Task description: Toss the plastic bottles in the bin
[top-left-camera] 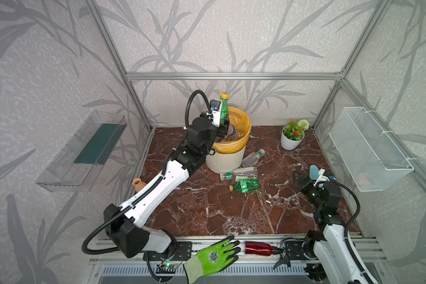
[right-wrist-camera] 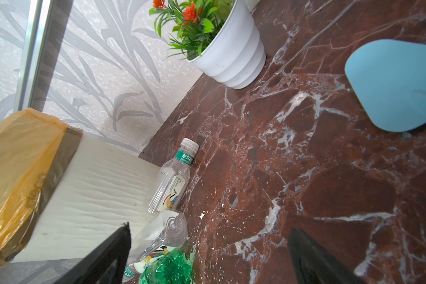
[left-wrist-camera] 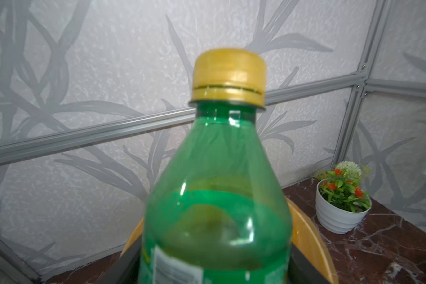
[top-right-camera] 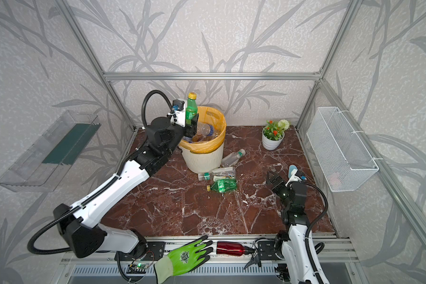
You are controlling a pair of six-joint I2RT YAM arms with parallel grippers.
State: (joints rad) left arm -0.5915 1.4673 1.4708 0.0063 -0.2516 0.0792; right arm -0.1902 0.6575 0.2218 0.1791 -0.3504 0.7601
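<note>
Above the red marble desk, you needed the green yellow-capped plastic bottle centred over the cream ribbed bin; whether the left fingers pinched it was unclear.

I have the bin at the back of the worktop, left of centre, with binned bottles inside it. Above its left rim the left claw has an upright bottle between its jaws. The side bottle lies just right of the bin, the middle bottle just before the bin, and the front bottle before that. The flowerpot stands back right. The vase stands at the left edge. The right claw hovers right of the bottles, jaws apart. On the front rail the glove lies left of the metal bottle.
</note>
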